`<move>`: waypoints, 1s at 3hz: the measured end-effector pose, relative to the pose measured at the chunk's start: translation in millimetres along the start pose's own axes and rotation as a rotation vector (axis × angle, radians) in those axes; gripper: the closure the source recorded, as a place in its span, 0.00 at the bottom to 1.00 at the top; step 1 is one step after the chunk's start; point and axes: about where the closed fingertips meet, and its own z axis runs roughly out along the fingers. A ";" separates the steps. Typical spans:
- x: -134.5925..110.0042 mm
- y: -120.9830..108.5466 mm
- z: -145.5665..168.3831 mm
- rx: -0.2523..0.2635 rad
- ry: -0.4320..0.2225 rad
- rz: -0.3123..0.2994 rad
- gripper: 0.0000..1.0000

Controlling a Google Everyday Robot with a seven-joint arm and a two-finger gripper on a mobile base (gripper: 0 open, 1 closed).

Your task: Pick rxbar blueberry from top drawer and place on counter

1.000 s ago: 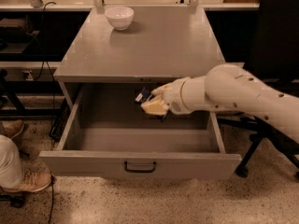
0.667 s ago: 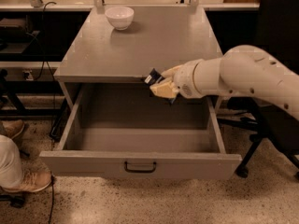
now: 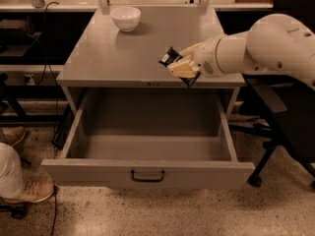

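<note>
Pincer (image 3: pixel 180 69) closed on the bar (image 3: pixel 170 58). Dark wrapper pokes out on either side of the tan fingers (image 3: pixel 183 71).

A second ago it was down inside the drawer (image 3: pixel 98 173), bar already gripped. Next it was level with the bench lip. Now it is up over the front right part of the bench (image 3: pixel 113 58), just behind the edge.

Bar held tilted. Looks to be off the surface, though I cannot be sure of the gap. Drawer stands pulled well out. Bowl (image 3: pixel 125 17) far back left, well apart from the bar.

Reading: pick done, lift-out done. Left to do: lower, let go, pull the arm (image 3: pixel 275 38) away.

Risk as I judge it: a release this near the lip could let the bar tip back into the drawer. Further in would be safer.
</note>
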 end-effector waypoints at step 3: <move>-4.3 -47.2 57.3 0.031 0.005 0.022 1.00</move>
